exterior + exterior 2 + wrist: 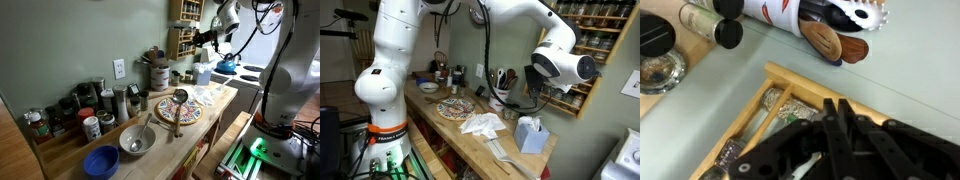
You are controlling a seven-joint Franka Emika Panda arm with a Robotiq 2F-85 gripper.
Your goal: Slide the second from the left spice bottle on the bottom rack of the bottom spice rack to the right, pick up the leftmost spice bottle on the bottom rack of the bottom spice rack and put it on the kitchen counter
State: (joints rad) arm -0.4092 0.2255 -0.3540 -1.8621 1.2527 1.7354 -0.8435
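Observation:
The bottom spice rack [183, 40] [588, 70] hangs on the wall above the kitchen counter [216, 104] [460, 135]. My gripper [197, 43] [542, 96] is pressed up to the rack's lower tier. In the wrist view its two black fingers stand almost together at the gripper [837, 101], just inside the rack's wooden frame [800, 84]. Nothing shows between them. Spice bottles [772, 104] with grainy contents lie in the compartment beside the fingers. The gripper body hides the rest of the bottom rack, so I cannot tell which bottle is leftmost.
A utensil holder [825, 20] [501, 88] stands under the rack, with dark bottles [718, 26] beside it. On the counter are a patterned plate [178, 111], a white bowl [137, 141], a blue bowl [101, 161], a tissue box [529, 133] and a white cloth [482, 124]. A blue kettle [227, 65] sits on the stove.

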